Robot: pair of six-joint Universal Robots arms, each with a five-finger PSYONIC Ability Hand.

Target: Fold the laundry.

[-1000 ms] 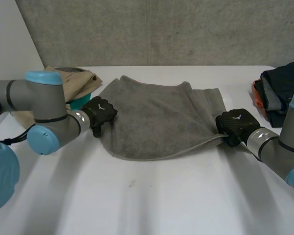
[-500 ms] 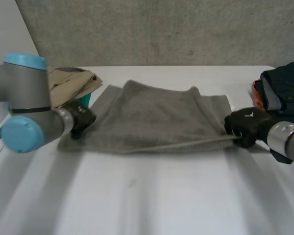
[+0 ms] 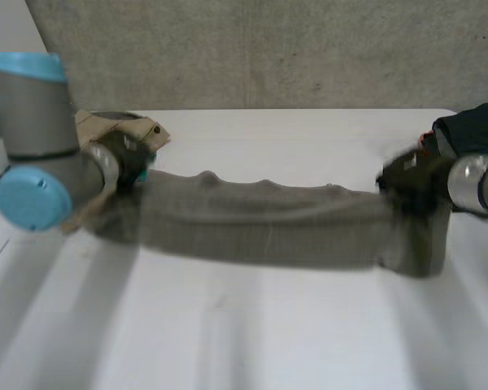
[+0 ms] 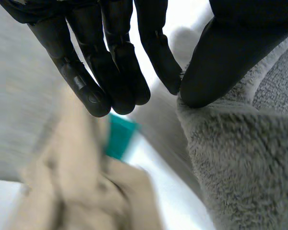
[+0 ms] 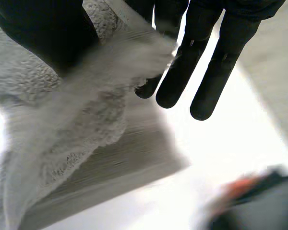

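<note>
A grey towel point(image 3: 260, 219) hangs stretched in a long band above the white table point(image 3: 268, 333), held at both ends. My left hand point(image 3: 126, 166) is at its left end. In the left wrist view the thumb point(image 4: 221, 57) presses the fluffy towel edge point(image 4: 240, 158) against a fingertip point(image 4: 161, 57). My right hand point(image 3: 411, 180) is at the towel's right end, where a corner droops below it. In the right wrist view the towel point(image 5: 86, 110) runs between the thumb point(image 5: 43, 33) and the fingers point(image 5: 182, 62).
A beige garment point(image 3: 118, 130) with something teal point(image 3: 149, 166) beside it lies at the far left, behind my left hand. A dark clothes pile point(image 3: 476, 130) with an orange piece point(image 3: 427, 142) sits at the far right edge.
The towel lay spread on the table; both hands have moved apart and upward, pulling it into a taut band off the table. My left hand has closed on its edge.
</note>
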